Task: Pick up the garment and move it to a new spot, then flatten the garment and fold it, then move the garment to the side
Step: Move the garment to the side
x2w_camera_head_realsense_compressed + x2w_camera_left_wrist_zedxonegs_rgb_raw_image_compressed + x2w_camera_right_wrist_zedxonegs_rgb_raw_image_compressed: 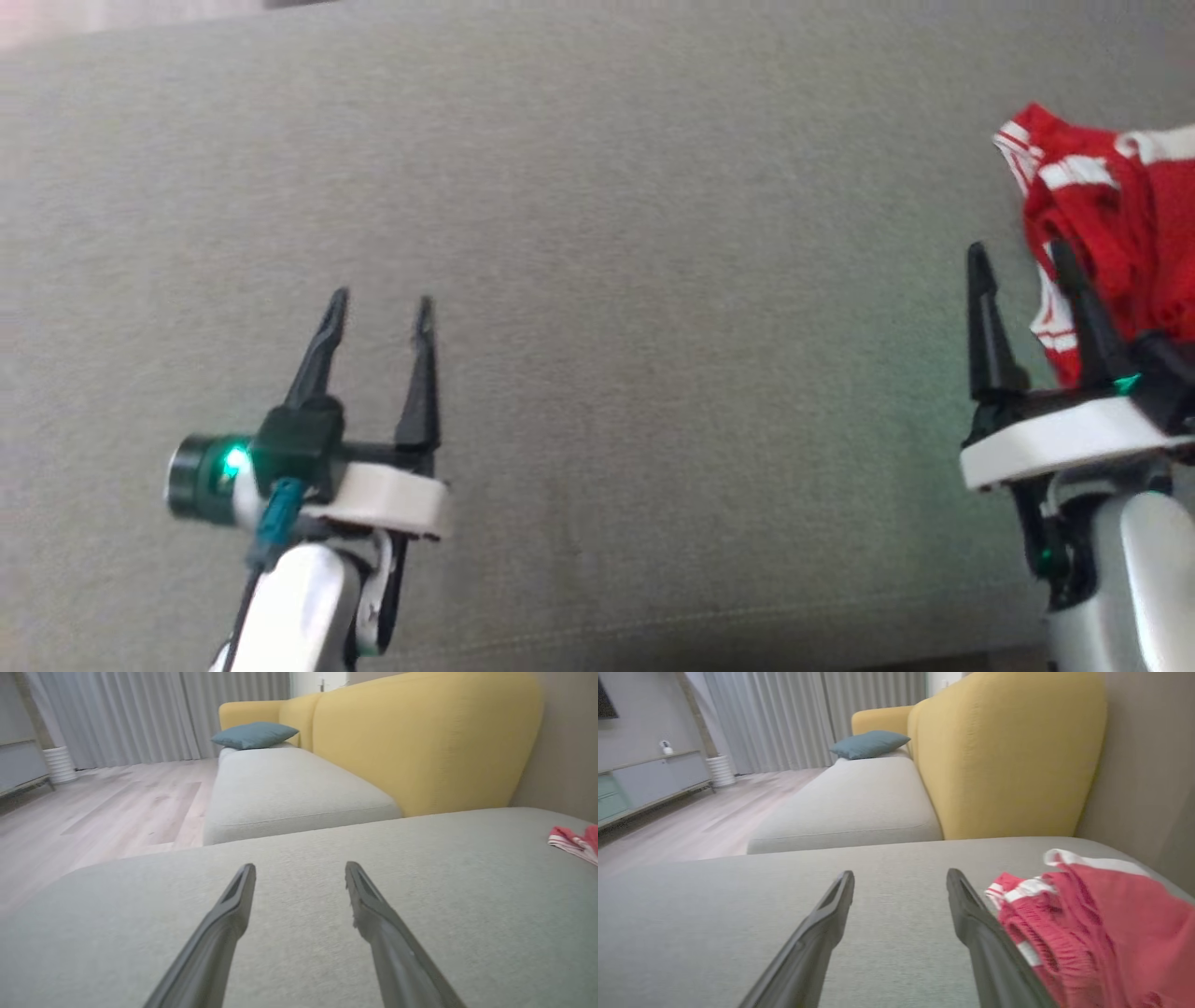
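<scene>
A red garment (1111, 224) with white stripes lies crumpled on the grey cushion (607, 233) at the far right. In the right wrist view the garment (1101, 919) bunches just right of my fingers. My right gripper (1018, 257) stands open beside it, its right finger next to the cloth, nothing between the fingers. My left gripper (381, 303) hovers open over bare cushion at the lower left, far from the garment. A small edge of the garment (577, 842) shows at the right of the left wrist view.
The grey cushion spreads wide under both arms. Beyond it run a second grey seat (289, 788), a yellow sofa back (420, 742) and a teal pillow (254, 735). Wooden floor (93, 812), curtains and a low cabinet (644, 784) lie further off.
</scene>
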Motion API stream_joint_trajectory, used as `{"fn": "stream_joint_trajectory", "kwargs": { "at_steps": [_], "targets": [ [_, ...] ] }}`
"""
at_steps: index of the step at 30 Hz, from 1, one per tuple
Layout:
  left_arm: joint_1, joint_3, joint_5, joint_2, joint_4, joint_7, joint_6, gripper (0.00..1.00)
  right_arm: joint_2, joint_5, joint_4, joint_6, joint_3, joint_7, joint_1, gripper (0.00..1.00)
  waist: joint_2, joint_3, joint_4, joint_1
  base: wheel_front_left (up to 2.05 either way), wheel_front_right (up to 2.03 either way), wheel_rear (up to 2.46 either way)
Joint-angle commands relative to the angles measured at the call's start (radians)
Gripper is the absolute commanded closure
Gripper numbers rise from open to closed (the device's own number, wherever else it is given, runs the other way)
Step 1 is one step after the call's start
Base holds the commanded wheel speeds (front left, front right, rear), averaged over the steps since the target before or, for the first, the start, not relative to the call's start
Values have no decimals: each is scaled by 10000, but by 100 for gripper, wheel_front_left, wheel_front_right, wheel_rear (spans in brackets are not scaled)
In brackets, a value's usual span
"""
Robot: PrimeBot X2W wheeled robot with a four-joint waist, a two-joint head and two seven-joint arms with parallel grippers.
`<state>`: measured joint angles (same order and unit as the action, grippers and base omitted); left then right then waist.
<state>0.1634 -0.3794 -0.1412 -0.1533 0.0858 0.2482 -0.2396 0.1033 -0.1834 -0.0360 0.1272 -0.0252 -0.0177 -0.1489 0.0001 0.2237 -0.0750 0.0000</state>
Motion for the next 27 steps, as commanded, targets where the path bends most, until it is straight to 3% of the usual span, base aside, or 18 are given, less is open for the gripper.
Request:
{"fn": "stream_joint_trajectory", "kwargs": {
  "at_steps": [1,9,27],
  "targets": [
    [44,501,-92,-183,-368,98,-125,0,-15,63,504,35,270,73,61,0,-1,-387,449,0,0,0,0],
    [-752,949,-470,-428,-366,109,-316,0,-262,157,850,35,399,193,900,0,-1,-1138,790,0,0,0,0],
    [-1962,947,-756,-951,-360,-435,-306,0,-509,196,1367,35,382,738,2473,0,-1,-2455,620,0,0,0,0]
  ]
}}
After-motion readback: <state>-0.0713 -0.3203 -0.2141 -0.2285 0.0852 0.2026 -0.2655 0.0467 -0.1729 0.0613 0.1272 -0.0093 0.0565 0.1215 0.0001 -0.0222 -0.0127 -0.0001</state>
